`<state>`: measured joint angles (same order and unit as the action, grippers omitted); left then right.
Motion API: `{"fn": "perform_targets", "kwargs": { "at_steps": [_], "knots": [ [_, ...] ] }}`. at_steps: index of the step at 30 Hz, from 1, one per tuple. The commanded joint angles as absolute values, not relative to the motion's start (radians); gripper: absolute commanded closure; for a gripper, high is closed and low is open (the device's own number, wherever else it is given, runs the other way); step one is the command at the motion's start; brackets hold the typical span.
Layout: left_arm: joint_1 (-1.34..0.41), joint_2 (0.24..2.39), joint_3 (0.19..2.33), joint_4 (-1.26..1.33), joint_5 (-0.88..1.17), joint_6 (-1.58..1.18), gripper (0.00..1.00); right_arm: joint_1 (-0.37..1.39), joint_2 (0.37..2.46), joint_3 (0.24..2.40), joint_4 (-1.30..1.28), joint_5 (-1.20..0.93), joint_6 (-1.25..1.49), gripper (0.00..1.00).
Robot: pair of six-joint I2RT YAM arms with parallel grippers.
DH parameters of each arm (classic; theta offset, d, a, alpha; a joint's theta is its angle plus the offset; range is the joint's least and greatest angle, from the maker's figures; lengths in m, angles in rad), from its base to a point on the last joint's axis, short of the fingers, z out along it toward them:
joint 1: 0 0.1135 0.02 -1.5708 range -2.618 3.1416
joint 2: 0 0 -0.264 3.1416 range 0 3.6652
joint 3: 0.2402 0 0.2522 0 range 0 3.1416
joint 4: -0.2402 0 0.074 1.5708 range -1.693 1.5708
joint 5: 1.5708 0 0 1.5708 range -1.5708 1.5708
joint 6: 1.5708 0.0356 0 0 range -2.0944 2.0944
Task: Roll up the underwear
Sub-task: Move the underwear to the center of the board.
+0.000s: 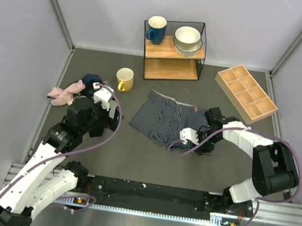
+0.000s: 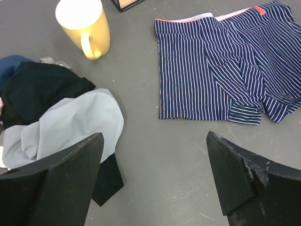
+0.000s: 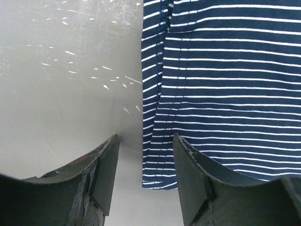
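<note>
- Spread flat near the middle of the grey tabletop (image 1: pixel 149 164): the underwear (image 1: pixel 164 118), navy with thin white stripes, waistband toward the far side, not yet rolled.
- Down low at its near right corner: the right claw (image 1: pixel 185 137), jaws partly apart, open and clamped on nothing. In the wrist view, the fabric's hemmed edge lying in the gap between the fingers (image 3: pixel 106 179), bare tabletop beside it.
- Off to the left, well apart from the stripes: the left claw (image 1: pixel 101 94), spread wide and empty, held above the tabletop.
- Just beside that claw, a heap: grey cloth (image 2: pixel 70 122), black cloth (image 2: pixel 42 89), and a pink cloth (image 1: pixel 63 93) at the left.
- Past the heap, upright: a yellow mug (image 1: pixel 125 79).
- At the far side: a shelf (image 1: pixel 173 57) with a blue mug (image 1: pixel 155 29) and bowls (image 1: pixel 187 40), and a wooden tray (image 1: pixel 246 93) to its right.
</note>
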<state>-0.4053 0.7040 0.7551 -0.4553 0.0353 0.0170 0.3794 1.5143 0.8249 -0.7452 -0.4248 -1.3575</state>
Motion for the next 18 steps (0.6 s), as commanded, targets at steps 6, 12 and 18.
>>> {"fn": "perform_targets", "kwargs": {
  "at_steps": [6,12,18],
  "knots": [
    [-0.402,0.614,0.695,-0.357,0.061,-0.026,0.04,0.405,1.565,0.816,-0.716,-0.281,-1.335,0.69],
    [-0.402,0.612,0.683,-0.341,0.133,-0.029,0.04,0.471,1.572,0.802,-0.851,-0.232,-1.328,0.98],
    [-0.402,0.618,0.683,-0.341,0.166,-0.035,0.04,0.652,1.517,0.776,-1.000,-0.258,-1.273,1.00]
  ]
}}
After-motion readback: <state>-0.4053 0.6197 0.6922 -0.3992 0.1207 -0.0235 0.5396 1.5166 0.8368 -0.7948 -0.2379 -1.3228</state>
